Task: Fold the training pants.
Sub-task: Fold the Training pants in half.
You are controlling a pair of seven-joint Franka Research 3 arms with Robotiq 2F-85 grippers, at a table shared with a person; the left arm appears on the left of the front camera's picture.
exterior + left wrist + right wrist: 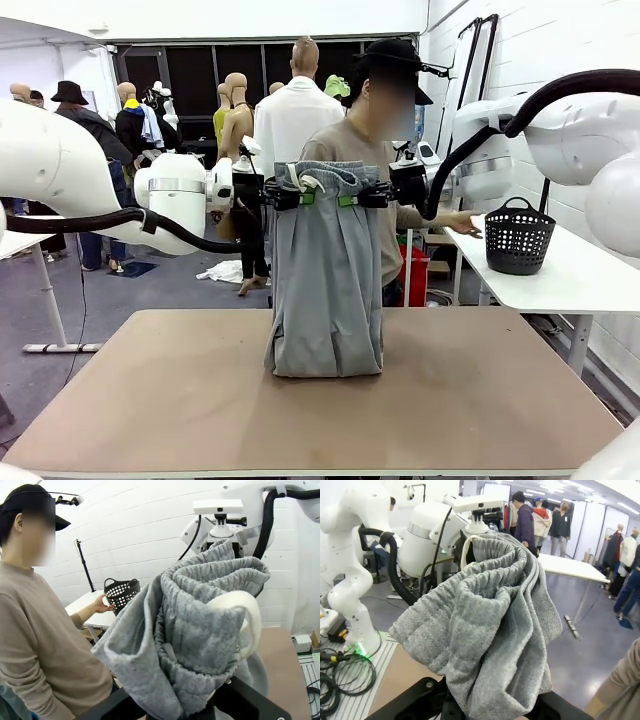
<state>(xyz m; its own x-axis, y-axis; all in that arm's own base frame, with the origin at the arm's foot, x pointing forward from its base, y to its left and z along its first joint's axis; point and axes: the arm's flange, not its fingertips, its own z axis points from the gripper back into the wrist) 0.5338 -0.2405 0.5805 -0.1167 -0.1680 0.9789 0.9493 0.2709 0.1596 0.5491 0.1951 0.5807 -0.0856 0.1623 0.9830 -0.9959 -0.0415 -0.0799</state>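
The training pants (pixel 325 290) are light grey, a flecked heathered knit seen up close in the wrist views, with a ribbed gathered waistband (pixel 210 605) of the same grey and a white drawstring (pixel 245 612). The left pincer (pixel 300 197) and the right pincer (pixel 352 198) are black with bright green pads. Both arms are glossy white with black cables. The counter (pixel 160 400) is a plain matt brown. The basket (pixel 518 238) is black, patterned all over with small holes, on a white side table (pixel 590 275). The person's sweater (pixel 35 645) is beige and the cap (pixel 27 492) black.
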